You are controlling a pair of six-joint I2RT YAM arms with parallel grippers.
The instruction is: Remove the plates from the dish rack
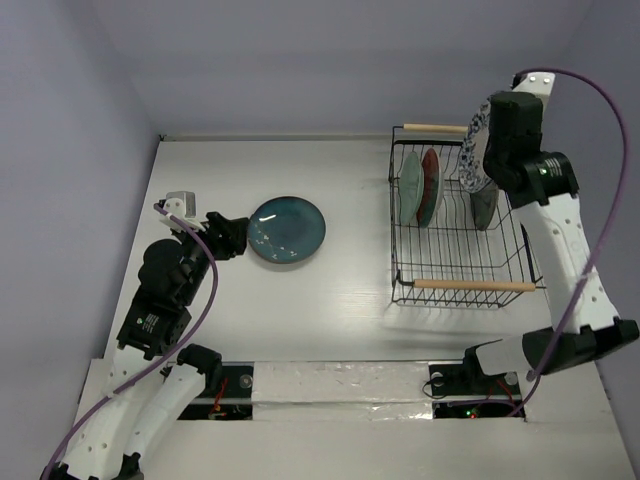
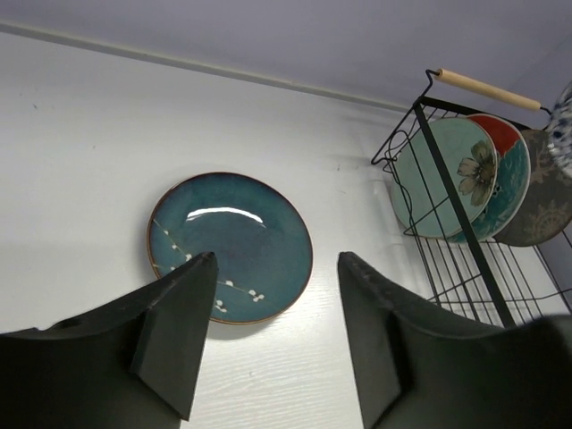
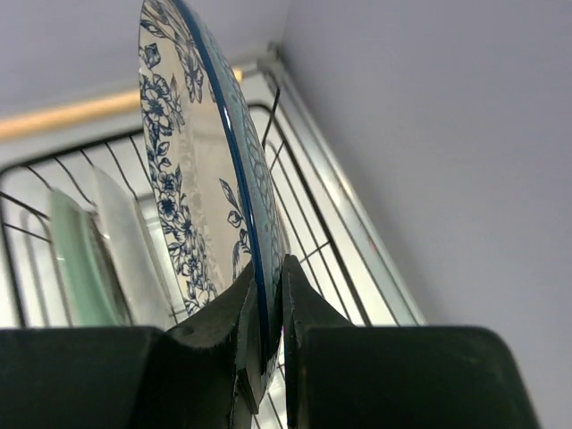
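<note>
A dark teal plate (image 1: 287,229) lies flat on the table, also in the left wrist view (image 2: 230,245). My left gripper (image 1: 232,238) is open and empty just left of it, jaws wide apart (image 2: 277,268). My right gripper (image 3: 268,308) is shut on the rim of the white plate with blue floral pattern (image 3: 192,179) and holds it upright above the dish rack (image 1: 460,268), at its far right (image 1: 476,145). In the rack stand a pale mint green plate (image 1: 408,186), a red and teal plate (image 1: 431,182) and a dark plate (image 1: 486,208).
The rack has two wooden rod handles, one far (image 1: 436,128) and one near (image 1: 474,286). Grey walls close the table at the back and sides. Both arm bases sit at the near edge.
</note>
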